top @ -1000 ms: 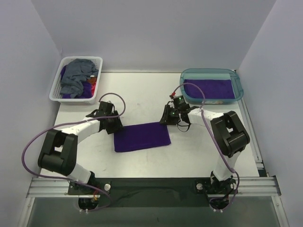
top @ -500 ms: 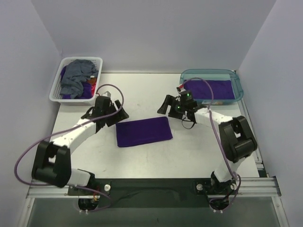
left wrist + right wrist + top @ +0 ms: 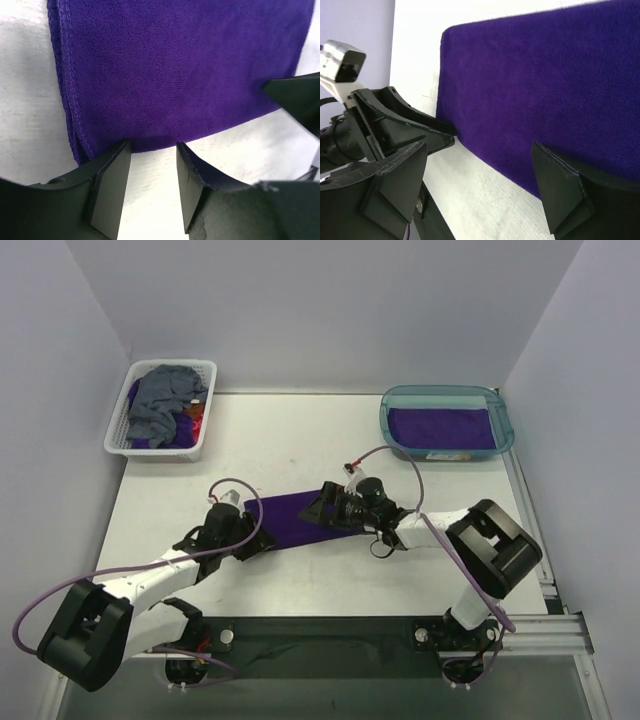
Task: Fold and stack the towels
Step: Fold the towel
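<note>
A deep purple towel (image 3: 296,516) lies folded flat in the middle of the table; it fills the left wrist view (image 3: 175,65) and the right wrist view (image 3: 545,75). My left gripper (image 3: 260,538) is low at the towel's near left edge, open, its tips (image 3: 152,150) touching the hem with only bare table between them. My right gripper (image 3: 322,512) is over the towel's near right part, open wide (image 3: 479,150), holding nothing. The left gripper's black fingers (image 3: 415,127) show in the right wrist view, close by. Another purple towel (image 3: 440,426) lies in the tub.
A white lattice basket (image 3: 160,452) at the back left holds a crumpled slate-grey towel (image 3: 160,400) over purple and red cloth. A teal translucent tub (image 3: 448,391) stands at the back right. Walls close in on three sides.
Both arms came away from the towel's far corners and moved towards its near edge, ending close together. The right jaws opened wide; the left widened, then narrowed again.
</note>
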Action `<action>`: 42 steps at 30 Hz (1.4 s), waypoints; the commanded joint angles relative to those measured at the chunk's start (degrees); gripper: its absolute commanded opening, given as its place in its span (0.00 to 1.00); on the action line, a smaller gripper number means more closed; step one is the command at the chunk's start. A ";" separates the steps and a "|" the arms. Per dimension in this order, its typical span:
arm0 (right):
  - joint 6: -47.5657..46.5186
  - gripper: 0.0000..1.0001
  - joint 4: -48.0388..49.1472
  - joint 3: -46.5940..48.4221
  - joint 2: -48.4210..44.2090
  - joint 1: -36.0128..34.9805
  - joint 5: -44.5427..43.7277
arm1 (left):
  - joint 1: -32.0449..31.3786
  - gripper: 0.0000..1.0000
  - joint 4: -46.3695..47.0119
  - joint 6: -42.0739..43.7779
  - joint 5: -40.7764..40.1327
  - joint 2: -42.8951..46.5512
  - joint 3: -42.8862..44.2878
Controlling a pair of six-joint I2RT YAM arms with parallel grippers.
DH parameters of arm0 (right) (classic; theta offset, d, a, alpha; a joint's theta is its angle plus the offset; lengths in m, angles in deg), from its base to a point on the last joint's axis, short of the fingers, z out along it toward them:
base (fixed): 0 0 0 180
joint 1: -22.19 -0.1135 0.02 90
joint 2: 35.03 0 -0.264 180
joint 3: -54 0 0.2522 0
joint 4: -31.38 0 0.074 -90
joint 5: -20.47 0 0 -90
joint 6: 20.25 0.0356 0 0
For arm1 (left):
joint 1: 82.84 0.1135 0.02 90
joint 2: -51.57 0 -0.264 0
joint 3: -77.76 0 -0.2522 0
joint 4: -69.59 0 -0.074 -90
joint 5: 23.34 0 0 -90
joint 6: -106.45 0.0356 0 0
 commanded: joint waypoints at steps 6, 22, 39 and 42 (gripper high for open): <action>5.92 0.87 25.53 -11.85 6.84 0.88 -2.42 | -0.20 0.46 8.43 -7.34 -3.80 1.57 -6.69; 10.93 0.95 44.29 -24.09 6.93 15.30 2.13 | -0.11 0.40 -6.51 -8.67 -8.64 16.79 -6.79; 1.79 1.00 16.24 -1.16 -0.29 17.66 5.22 | 1.47 0.65 12.97 2.94 -5.83 -13.93 22.47; 2.40 1.00 17.47 0.79 4.54 18.63 4.96 | 1.91 0.65 15.18 2.77 -3.89 -20.97 25.46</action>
